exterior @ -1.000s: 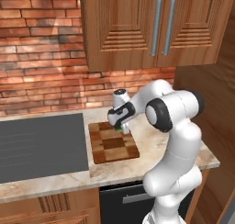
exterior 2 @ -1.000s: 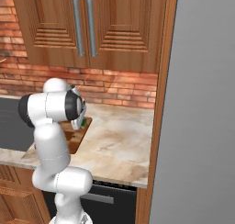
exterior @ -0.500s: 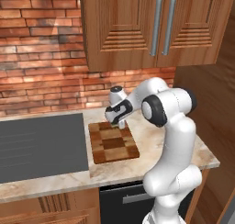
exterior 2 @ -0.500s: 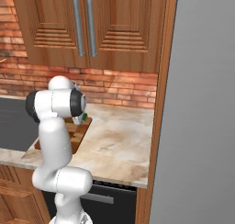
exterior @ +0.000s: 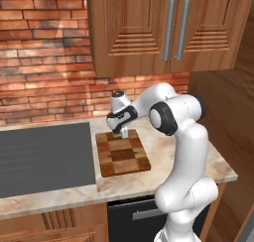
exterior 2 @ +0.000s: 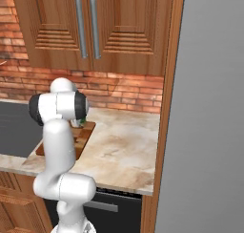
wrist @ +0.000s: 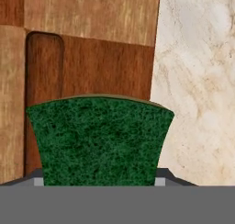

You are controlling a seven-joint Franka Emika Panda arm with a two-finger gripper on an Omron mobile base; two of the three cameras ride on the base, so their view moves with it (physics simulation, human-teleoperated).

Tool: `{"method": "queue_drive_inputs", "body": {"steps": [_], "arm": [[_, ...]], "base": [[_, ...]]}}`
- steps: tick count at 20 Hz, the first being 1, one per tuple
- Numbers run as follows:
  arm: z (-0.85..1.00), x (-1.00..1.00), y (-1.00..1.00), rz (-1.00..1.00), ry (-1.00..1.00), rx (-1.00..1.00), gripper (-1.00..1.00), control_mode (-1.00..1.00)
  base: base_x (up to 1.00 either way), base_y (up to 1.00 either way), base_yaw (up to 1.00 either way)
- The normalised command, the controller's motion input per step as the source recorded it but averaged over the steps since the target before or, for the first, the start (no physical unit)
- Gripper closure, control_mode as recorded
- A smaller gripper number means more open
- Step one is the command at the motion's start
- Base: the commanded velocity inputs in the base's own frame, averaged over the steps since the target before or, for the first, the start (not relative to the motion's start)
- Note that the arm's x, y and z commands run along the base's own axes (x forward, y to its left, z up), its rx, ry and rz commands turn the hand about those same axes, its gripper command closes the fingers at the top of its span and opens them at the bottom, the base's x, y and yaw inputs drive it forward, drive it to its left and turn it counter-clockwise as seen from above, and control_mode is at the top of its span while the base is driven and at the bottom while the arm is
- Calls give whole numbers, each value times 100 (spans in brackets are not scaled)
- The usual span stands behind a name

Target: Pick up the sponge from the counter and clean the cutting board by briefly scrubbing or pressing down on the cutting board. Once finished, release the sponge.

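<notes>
Worktop [exterior: 163,151]: beige marbled stone; carries the cutting board, with the dark grey cooktop panel [exterior: 44,156] set in at the board's 9 o'clock.
Cutting board [exterior: 123,154]: checkered light and dark brown squares, lying flat just beside the cooktop panel; in the hand view its edge meets bare stone toward 3 o'clock.
Sponge [wrist: 98,140]: dark green top, fills the lower middle of the hand view; seen from the left base as a small green patch at the board's far edge, toward 12 o'clock.
Fingers [exterior: 118,132]: clamped on the sponge, one on each side of it, pointing down at the board's far edge.
Contact: whether the sponge touches the board cannot be told.
Arm [exterior: 173,117]: white, reaching from 4 o'clock across the worktop.
Brick wall [exterior: 44,62]: behind the worktop.
Wooden cabinets [exterior: 163,28]: above.
</notes>
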Motion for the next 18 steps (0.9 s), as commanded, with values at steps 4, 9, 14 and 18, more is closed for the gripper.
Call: {"method": "queue_drive_inputs", "body": {"steps": [4,9,14,18], "arm": [[-9,-6,38,4,12,0,100,-100],[-26,-30,29,3,8,0,100,-100],[-29,-62,7,4,1,0,100,-100],[-27,-81,0,3,-1,0,100,-100]], "base": [[0,0,0],[0,0,0],[0,0,0],[0,0,0]]}}
